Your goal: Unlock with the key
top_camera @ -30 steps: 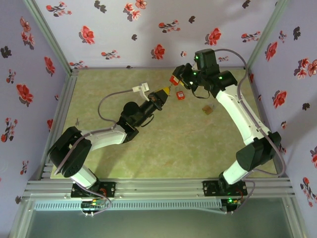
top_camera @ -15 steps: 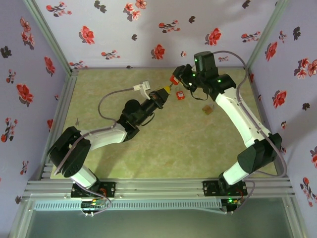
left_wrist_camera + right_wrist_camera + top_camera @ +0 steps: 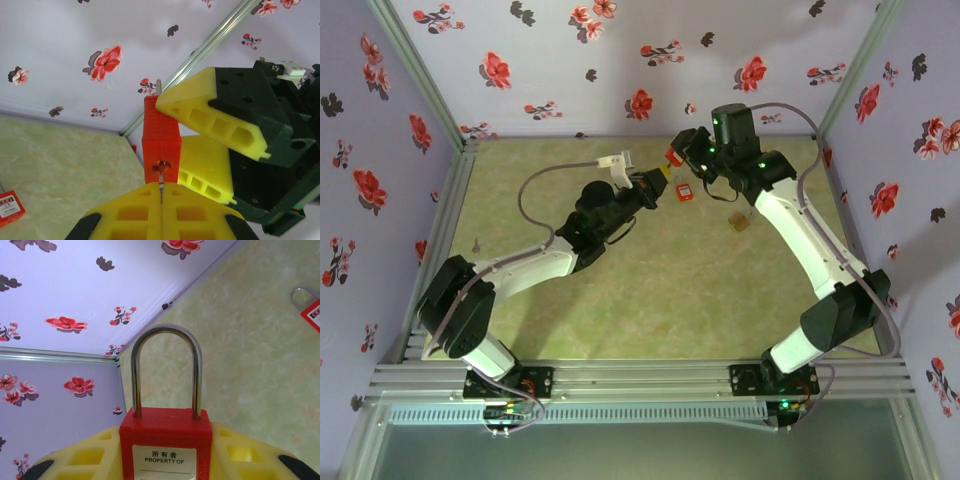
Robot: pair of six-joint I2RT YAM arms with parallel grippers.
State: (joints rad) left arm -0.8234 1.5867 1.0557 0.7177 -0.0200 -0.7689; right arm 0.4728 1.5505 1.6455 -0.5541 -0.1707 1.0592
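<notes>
Top external: the red padlock is held above the surface near the back wall, clamped in the right gripper. The left gripper is met against it.

Left wrist: the left gripper is pinched tight on the key, whose tip is seated in the keyhole.

Right wrist: both shackle legs are seated in the body. A second padlock is noted on the surface.

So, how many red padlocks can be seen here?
2. One red padlock is held in the right gripper; the second padlock lies on the table close by.
</notes>
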